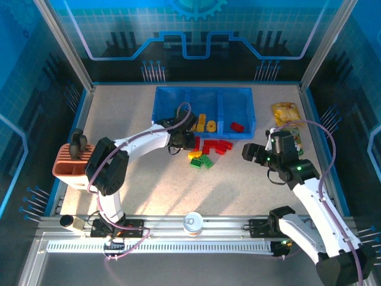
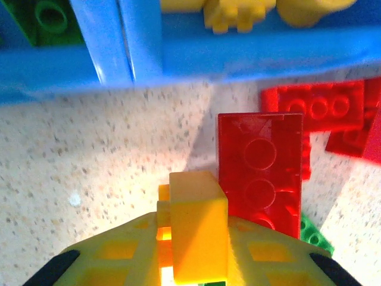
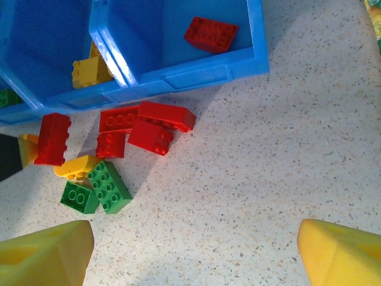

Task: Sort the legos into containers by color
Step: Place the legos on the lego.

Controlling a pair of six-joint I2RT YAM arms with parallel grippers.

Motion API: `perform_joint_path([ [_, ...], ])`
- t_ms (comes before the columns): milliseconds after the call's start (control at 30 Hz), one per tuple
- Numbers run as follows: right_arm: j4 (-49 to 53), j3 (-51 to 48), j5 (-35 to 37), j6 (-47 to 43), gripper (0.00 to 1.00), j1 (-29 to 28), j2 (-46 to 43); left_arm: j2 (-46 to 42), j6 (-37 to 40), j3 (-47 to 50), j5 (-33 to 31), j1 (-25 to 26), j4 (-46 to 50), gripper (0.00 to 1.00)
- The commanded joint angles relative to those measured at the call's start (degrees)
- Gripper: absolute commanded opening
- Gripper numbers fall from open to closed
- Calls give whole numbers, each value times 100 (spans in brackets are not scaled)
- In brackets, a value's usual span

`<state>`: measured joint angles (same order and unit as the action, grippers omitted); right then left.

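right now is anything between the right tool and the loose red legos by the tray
Nothing visible: only bare table lies between the open right tool and the red legos, which sit just outside the tray's near wall.

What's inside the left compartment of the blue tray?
A green lego lies in its near corner by the divider, in the left wrist view. From above, the left arm covers that corner, hiding anything else there; the rest looks bare.

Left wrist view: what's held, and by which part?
Cannot tell. The left gripper is partly open; a yellow block sits at its fingers, brick or fingertip unclear. Right gripper open, empty.
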<state>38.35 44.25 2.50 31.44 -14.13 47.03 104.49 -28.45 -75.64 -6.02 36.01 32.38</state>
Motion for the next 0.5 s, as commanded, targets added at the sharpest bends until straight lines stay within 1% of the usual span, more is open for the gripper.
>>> perform_joint_path([
  [0,-99,-22,-74,91,89,-138,41,-252,-90,207,-101,116,62,28],
  [200,-124,-73,-83,121,90,-221,121,-263,-112,330,-3,320,53,31],
  [333,-178,-95,-75,167,90,-285,147,-121,-103,260,100,429,134,32],
  [467,-201,-96,-31,176,89,-346,170,-31,-65,225,19,604,196,35],
])
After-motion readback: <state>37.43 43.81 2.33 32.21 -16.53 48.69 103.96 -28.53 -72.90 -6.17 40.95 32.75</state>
